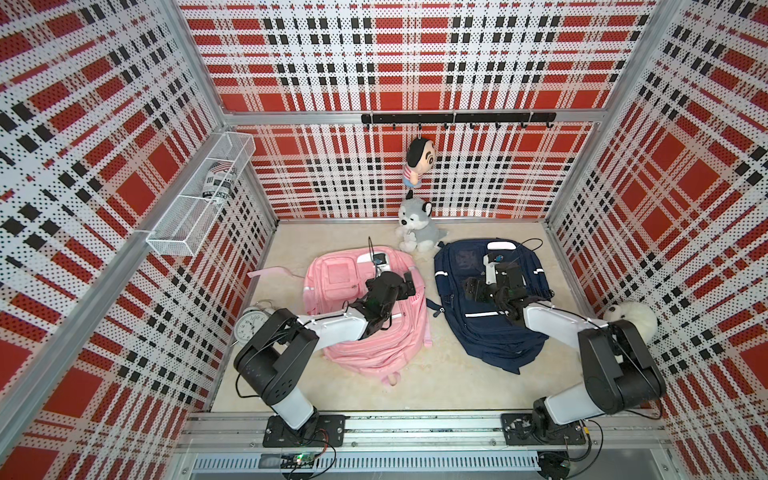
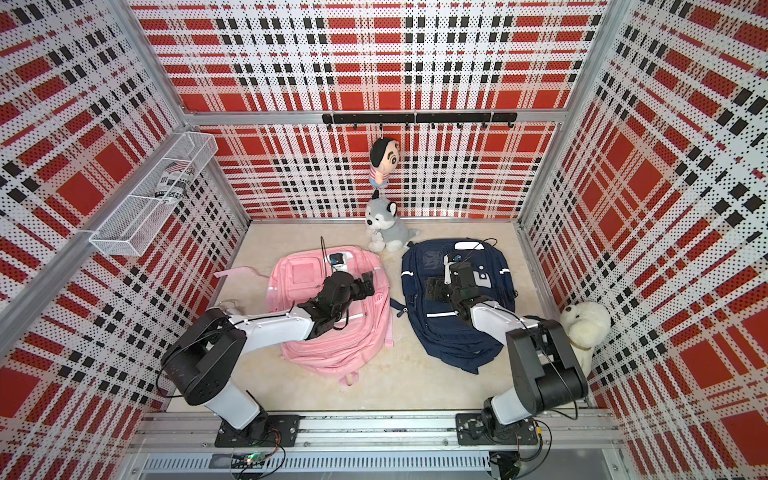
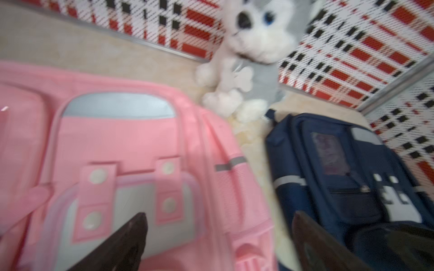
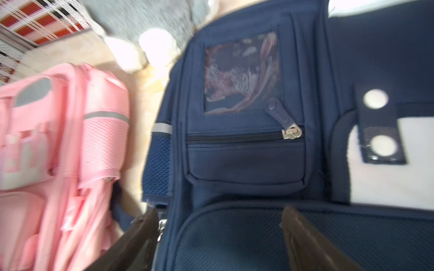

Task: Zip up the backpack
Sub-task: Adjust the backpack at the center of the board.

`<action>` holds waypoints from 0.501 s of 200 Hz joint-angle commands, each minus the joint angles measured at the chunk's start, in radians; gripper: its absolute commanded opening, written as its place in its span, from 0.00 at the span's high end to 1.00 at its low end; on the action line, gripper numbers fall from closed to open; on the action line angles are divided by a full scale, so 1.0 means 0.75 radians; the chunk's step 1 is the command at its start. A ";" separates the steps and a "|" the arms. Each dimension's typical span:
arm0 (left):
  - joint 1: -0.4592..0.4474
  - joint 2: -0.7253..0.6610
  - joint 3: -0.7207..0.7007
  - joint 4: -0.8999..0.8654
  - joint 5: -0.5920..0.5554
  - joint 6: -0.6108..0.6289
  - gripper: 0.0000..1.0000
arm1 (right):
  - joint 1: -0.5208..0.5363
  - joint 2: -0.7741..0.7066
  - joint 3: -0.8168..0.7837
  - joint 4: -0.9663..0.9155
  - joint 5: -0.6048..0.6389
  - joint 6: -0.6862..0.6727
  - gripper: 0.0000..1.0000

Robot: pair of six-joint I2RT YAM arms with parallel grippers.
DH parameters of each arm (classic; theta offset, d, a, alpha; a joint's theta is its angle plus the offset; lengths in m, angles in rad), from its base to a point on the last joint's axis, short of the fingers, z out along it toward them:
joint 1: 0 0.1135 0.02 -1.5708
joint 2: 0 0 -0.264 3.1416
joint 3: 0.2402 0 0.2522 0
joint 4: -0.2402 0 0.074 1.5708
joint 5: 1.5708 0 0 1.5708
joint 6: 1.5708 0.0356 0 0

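Two woven-fabric bags lie flat, side by side, on the mottled beige tabletop (image 1: 457, 382): a pink backpack (image 1: 365, 345) under the left gripper (image 3: 218, 214) and a navy backpack (image 1: 490, 336) under the right gripper (image 4: 219, 209). Both grippers have their jaws apart and hold nothing. The navy bag's pocket zipper (image 4: 292, 132) has a metal slider, a rubbery tab and meshed teeth. A fuzzy husky plush (image 1: 417, 226) sits behind the bags. Perforated plaid walls (image 1: 395, 62) enclose the cell. The arms partly hide an alarm clock (image 1: 251, 326) and a white plush dog (image 1: 636, 313). The left wrist view is blurred.
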 commanded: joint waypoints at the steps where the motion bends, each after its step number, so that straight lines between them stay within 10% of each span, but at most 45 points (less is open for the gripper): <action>1: -0.036 0.033 0.124 -0.046 0.064 0.055 0.02 | 0.010 -0.129 -0.013 -0.110 -0.030 0.035 0.16; 100: -0.055 0.442 0.306 0.131 0.483 -0.152 0.09 | 0.021 -0.385 -0.231 -0.095 -0.171 0.184 0.19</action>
